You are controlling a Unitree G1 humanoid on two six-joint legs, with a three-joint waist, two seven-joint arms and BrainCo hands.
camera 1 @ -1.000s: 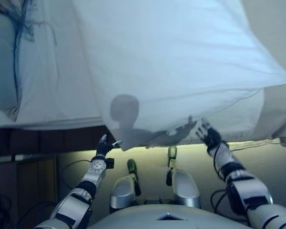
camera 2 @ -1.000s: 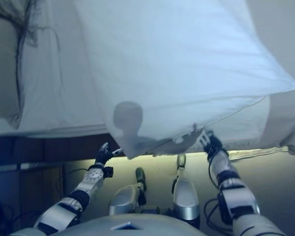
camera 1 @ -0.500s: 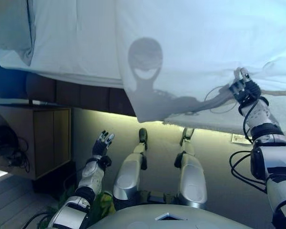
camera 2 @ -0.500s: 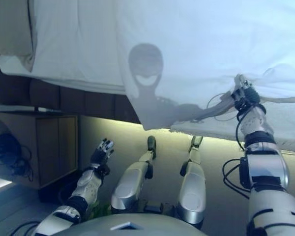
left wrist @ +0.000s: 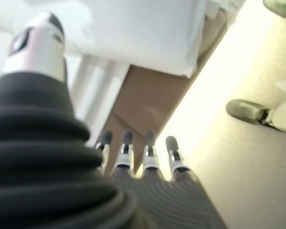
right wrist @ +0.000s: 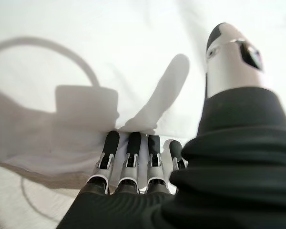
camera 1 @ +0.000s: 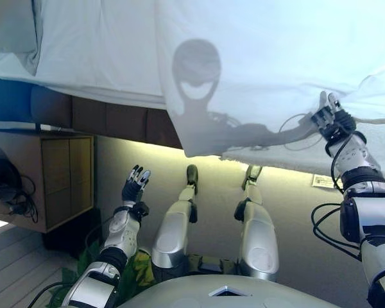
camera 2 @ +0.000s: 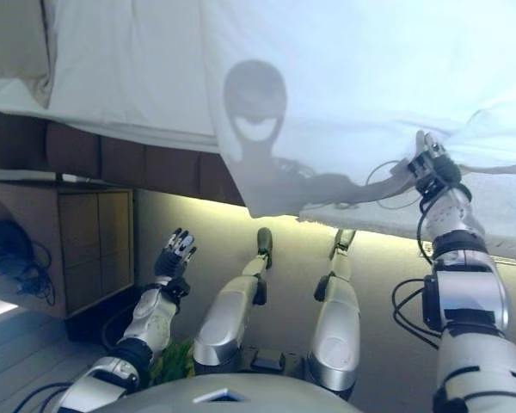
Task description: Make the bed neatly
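A white duvet (camera 1: 276,58) covers the bed and hangs over its near edge, one corner (camera 1: 192,144) drooping lowest. My right hand (camera 1: 330,119) is at the duvet's hanging edge on the right. In the right wrist view its straight fingers (right wrist: 133,148) press into the white cloth (right wrist: 109,47), thumb held apart, so it is open. Well below the bed, my left hand (camera 1: 135,186) floats above the floor with its fingers (left wrist: 148,152) straight, holding nothing. The white sheet (camera 1: 96,45) shows bare to the left of the duvet.
A pillow (camera 1: 9,25) lies at the bed's far left. The dark brown bed frame (camera 1: 115,119) runs under the mattress. A wooden nightstand (camera 1: 51,173) stands on the left, with dark cables beside it. Pale floor lies below the bed.
The camera has swung, shifting the whole picture. My left hand has moved sideways away from the duvet's corner to hang over the floor. My right hand stays at the duvet's edge.
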